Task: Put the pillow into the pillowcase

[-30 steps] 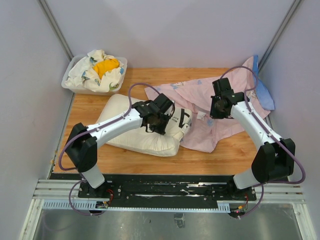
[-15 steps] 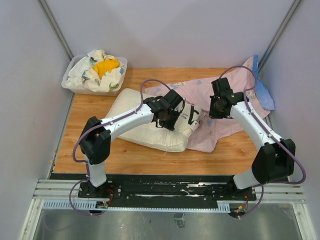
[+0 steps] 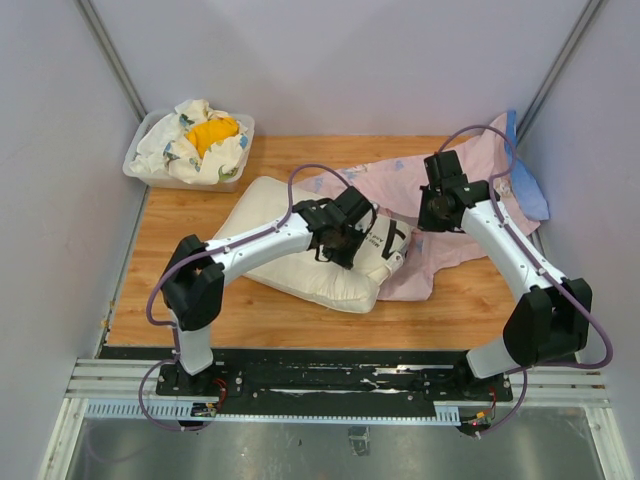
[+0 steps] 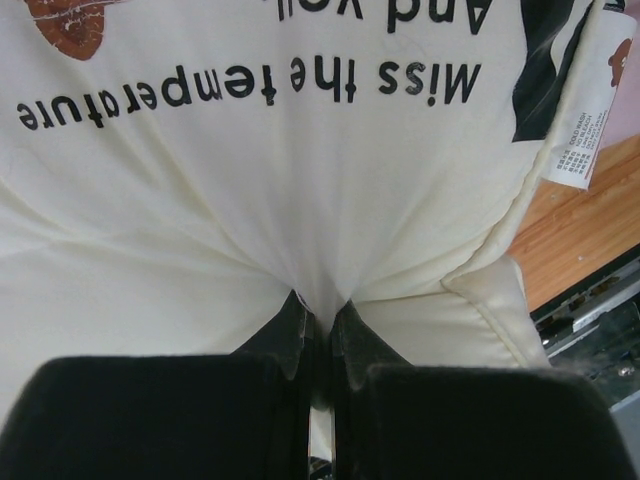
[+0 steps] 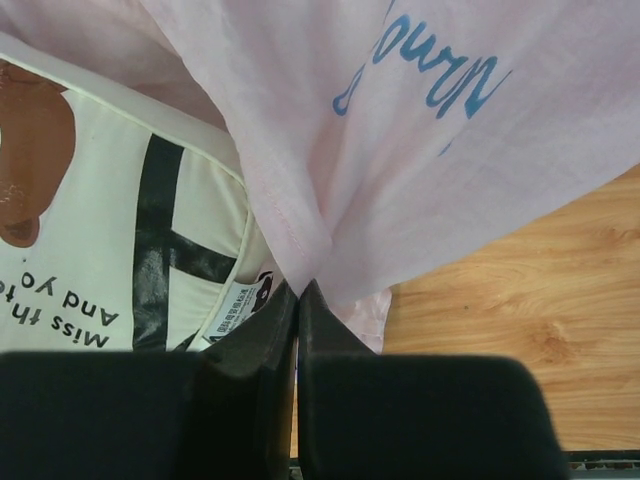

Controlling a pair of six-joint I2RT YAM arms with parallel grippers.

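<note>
The cream-white pillow (image 3: 290, 255) lies across the middle of the table, its lettered end with the black strap (image 3: 385, 240) at the pillowcase's edge. My left gripper (image 3: 345, 245) is shut on a pinch of the pillow's cover (image 4: 320, 280). The pillowcase (image 3: 460, 190) lies pink side up at the right, a blue edge at the far right. My right gripper (image 3: 432, 215) is shut on the pillowcase's hem (image 5: 300, 270) and holds it lifted above the pillow's end (image 5: 100, 270).
A white bin (image 3: 140, 160) with a white-and-yellow cloth bundle (image 3: 205, 135) stands at the back left corner. Grey walls close in the wooden table (image 3: 180, 215) on three sides. The arm bases sit on the black rail (image 3: 330, 375) at the near edge.
My left gripper has dragged the pillow to the right and away from me, so its lettered end now sits at the pillowcase's lifted edge. My right gripper has stayed nearly still.
</note>
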